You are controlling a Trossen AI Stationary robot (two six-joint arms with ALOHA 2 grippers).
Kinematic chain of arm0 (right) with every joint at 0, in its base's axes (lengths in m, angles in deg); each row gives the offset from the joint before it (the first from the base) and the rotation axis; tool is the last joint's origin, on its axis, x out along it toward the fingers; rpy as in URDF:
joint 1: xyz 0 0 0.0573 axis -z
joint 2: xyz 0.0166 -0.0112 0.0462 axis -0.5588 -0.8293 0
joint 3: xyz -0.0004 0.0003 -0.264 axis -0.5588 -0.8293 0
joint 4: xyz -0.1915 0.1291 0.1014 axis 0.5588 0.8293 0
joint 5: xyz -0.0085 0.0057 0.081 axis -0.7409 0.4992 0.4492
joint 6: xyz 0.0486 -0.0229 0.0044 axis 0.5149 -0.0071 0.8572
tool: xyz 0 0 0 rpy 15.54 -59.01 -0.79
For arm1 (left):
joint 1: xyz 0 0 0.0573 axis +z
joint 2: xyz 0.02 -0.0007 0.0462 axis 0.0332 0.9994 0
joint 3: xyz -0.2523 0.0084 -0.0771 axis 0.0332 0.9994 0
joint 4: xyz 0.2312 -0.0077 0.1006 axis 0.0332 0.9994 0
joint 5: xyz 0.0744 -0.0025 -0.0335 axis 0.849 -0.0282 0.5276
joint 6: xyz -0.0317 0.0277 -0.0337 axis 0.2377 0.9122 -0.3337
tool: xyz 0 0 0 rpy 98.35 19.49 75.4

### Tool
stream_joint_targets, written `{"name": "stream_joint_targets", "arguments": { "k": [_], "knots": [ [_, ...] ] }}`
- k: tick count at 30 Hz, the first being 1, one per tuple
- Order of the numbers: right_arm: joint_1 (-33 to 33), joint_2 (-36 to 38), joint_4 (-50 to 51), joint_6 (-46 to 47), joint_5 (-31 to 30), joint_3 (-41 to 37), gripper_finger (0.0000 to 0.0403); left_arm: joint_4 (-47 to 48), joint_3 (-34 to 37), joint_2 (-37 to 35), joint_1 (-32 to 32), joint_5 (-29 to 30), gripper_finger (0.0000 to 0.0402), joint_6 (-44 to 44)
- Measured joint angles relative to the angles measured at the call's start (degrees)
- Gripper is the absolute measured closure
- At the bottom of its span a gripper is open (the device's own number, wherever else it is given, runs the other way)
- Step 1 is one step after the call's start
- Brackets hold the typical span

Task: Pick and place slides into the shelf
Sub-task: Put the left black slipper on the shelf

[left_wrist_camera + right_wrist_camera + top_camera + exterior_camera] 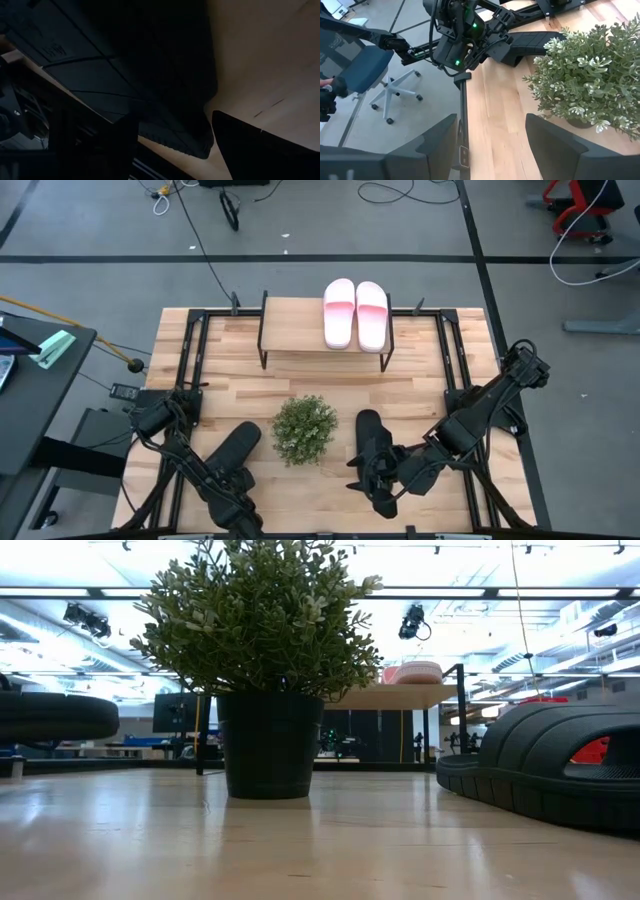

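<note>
Under the left end effector, one black slide is partly hidden.

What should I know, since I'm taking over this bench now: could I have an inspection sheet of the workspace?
Surface: wooden table, boards bare between things.
Job's things: pink sandals side by side on the right half of the shelf; left black sandal is raised off the table and right black sandal lies on it, on either side of the plant.
Clutter: potted plant mid-table.
Grippers: left gripper at the left black sandal; right gripper open, empty, by the right black sandal.
Cables: cables on the floor beyond the table.
Surroundings: office chair; dark side table.
</note>
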Motion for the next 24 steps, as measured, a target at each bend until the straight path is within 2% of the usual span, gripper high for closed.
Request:
{"name": "stream_joint_targets", "arguments": {
  "k": [3, 9, 16, 20, 22, 24],
  "knots": [
    [0.30, 0.00, 0.11, 0.00, 0.00, 0.00, 0.0163, -0.21, 0.42, 0.00, 0.00, 0.32, 0.0168, -0.13],
    [0.45, 0.00, 0.11, 0.00, -0.02, 0.01, 0.0163, -0.80, 0.74, 0.07, 0.00, 0.39, 0.0268, -0.65],
    [0.44, 0.00, 0.07, 0.00, -0.02, 0.01, 0.0163, -0.86, 0.75, 0.11, 0.00, 0.56, 0.0269, -0.31],
    [0.44, 0.00, 0.02, 0.00, -0.02, 0.02, 0.0163, 1.96, -1.72, 0.00, -0.05, 0.82, 0.0272, -0.28],
    [0.44, 0.00, 0.03, -0.01, -0.04, 0.01, 0.0163, 5.54, -3.43, -0.13, -0.16, 2.71, 0.0281, 0.16],
    [0.44, 0.00, 0.01, -0.07, -0.04, 0.00, 0.0163, 7.80, -5.03, -0.70, -0.30, 4.03, 0.0306, -0.20]
  ]
}}
